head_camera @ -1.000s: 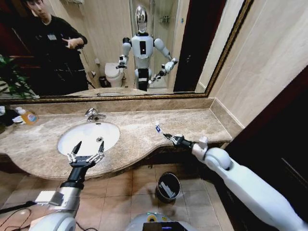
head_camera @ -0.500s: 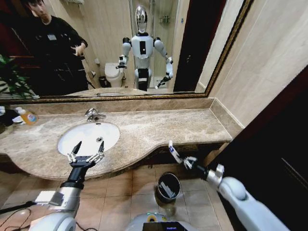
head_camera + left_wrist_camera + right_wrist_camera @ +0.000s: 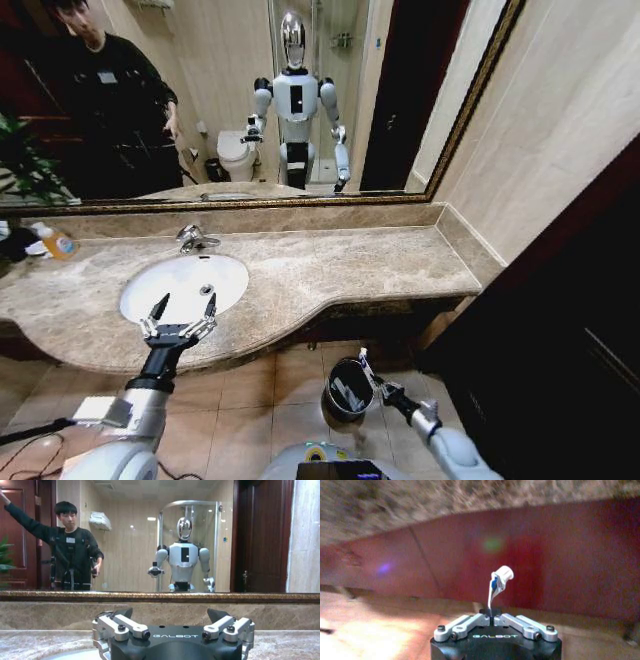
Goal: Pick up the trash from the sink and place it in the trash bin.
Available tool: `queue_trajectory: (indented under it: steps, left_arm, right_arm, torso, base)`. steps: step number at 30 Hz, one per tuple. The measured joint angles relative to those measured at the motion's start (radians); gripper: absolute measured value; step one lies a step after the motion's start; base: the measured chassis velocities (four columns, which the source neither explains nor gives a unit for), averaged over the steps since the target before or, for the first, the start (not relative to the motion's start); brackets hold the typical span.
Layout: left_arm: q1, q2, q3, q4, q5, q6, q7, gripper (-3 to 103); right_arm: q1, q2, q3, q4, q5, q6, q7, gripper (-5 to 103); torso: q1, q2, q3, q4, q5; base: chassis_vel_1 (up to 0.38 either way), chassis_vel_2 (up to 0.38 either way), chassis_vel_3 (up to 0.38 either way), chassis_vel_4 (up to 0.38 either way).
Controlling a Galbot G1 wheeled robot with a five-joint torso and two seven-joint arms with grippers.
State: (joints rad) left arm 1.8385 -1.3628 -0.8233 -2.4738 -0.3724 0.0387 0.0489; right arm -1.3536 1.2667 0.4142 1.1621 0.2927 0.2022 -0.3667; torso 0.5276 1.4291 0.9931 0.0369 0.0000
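Observation:
My right gripper (image 3: 377, 386) is low over the tiled floor, beside the right rim of the black trash bin (image 3: 335, 408). It is shut on a piece of trash, a flattened white tube with a blue label (image 3: 363, 361), which sticks up from the closed fingers. In the right wrist view the tube (image 3: 497, 585) rises from the right gripper (image 3: 492, 615) in front of the dark red cabinet. White pieces (image 3: 346, 394) lie inside the bin. My left gripper (image 3: 178, 322) hangs open over the front edge of the white sink (image 3: 170, 290); in its own view the left gripper (image 3: 170, 615) has its jaws spread wide.
A chrome tap (image 3: 193, 237) stands behind the basin. A clear bottle with an orange label (image 3: 58, 242) sits at the counter's far left. The marble counter (image 3: 370, 262) overhangs the floor above the bin. A dark door (image 3: 570, 330) closes off the right side.
My right arm has dropped from the counter's front edge down to the floor beside the bin, carrying the tube. The left arm has not moved.

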Motion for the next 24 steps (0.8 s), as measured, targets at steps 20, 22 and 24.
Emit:
queue_trajectory:
  steps: [20,22,24]
  left_arm:
    - [0.0,0.0,0.0,0.0,0.0,0.0,0.0,100]
    - [0.0,0.0,0.0,0.0,0.0,0.0,0.0,100]
    - [0.0,0.0,0.0,0.0,0.0,0.0,0.0,100]
  right_arm:
    - [0.1,0.066,-0.151,-0.158,-0.004,0.02,0.302,23]
    - [0.099,0.067,-0.151,-0.156,-0.005,0.02,0.303,28]
    - [0.095,0.068,-0.151,-0.154,-0.008,0.02,0.306,33]
  torso:
    - [0.0,0.0,0.0,-0.0001,0.0]
    - [0.0,0.0,0.0,-0.0001,0.0]
    - [0.0,0.0,0.0,-0.0001,-0.0001]
  base:
    - [0.0,0.0,0.0,0.0]
    - [0.0,0.0,0.0,0.0]
    - [0.0,0.0,0.0,0.0]
